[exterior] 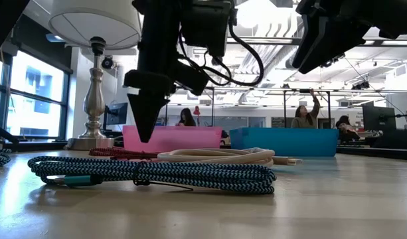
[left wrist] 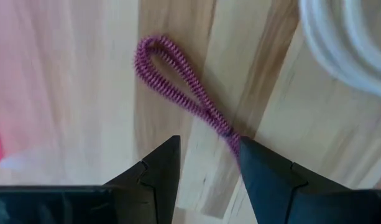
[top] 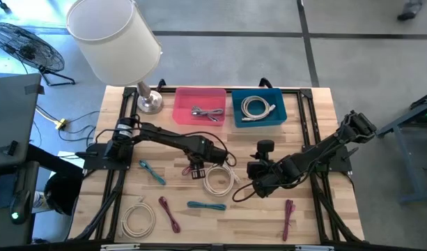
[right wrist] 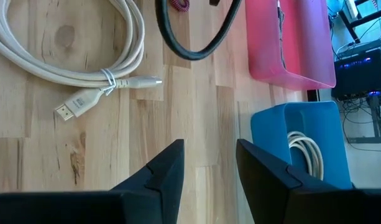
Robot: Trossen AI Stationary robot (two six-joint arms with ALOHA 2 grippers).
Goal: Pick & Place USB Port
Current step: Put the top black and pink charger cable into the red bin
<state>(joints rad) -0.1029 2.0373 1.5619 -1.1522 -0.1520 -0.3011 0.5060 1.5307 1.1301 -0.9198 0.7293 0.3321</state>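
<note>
A magenta braided cable (left wrist: 178, 74) lies in a thin loop on the wooden table, just left of a white cable coil (top: 218, 180). My left gripper (left wrist: 209, 146) hangs open above the magenta cable, fingers pointing down; the cable's tail runs under one fingertip (left wrist: 243, 149). In the low view the left gripper's fingertips (exterior: 147, 129) stand a little clear of the tabletop. My right gripper (right wrist: 210, 149) is open and raised over bare wood right of the white coil (right wrist: 84, 62), touching nothing. A pink bin (top: 199, 106) holds a grey cable and a blue bin (top: 258, 108) holds a white one.
Other bundled cables lie about: teal ones (top: 152, 171) (top: 206, 206), maroon ones (top: 169, 213) (top: 288, 217) and a white one (top: 138, 217). A lamp (top: 115, 35) stands at the far left corner. Both bins sit along the far edge. People show in the room behind.
</note>
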